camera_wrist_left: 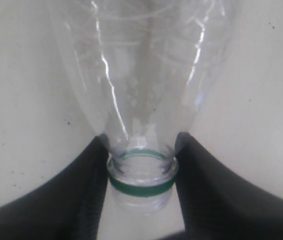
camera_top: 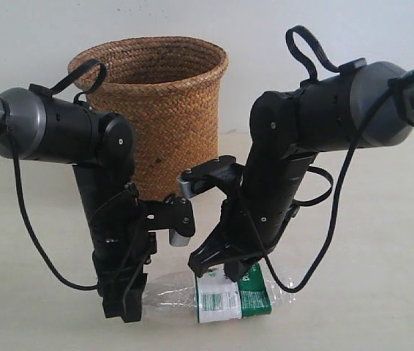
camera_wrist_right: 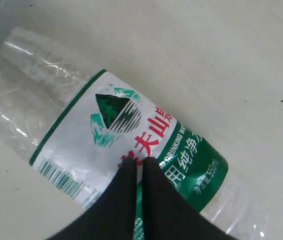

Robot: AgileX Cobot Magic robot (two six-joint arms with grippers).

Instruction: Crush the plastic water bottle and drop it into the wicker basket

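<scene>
The plastic water bottle (camera_top: 221, 296) lies on its side on the table, clear with a green-and-white label. My left gripper (camera_top: 126, 307) is shut on its neck: in the left wrist view the fingers (camera_wrist_left: 81, 195) press both sides of the neck, at the green ring (camera_wrist_left: 141, 189). No cap shows on the mouth. The bottle's clear body (camera_wrist_left: 141, 90) stretches away from the jaws. My right gripper (camera_top: 218, 272) is shut, with its tips down on the label (camera_wrist_right: 126, 130); its fingertips (camera_wrist_right: 139, 161) nearly touch each other. The wicker basket (camera_top: 163, 95) stands upright behind both arms.
The pale table (camera_top: 382, 278) stretches to the right and front of the bottle. Black cables loop off both arms. The basket is close behind the left arm's wrist.
</scene>
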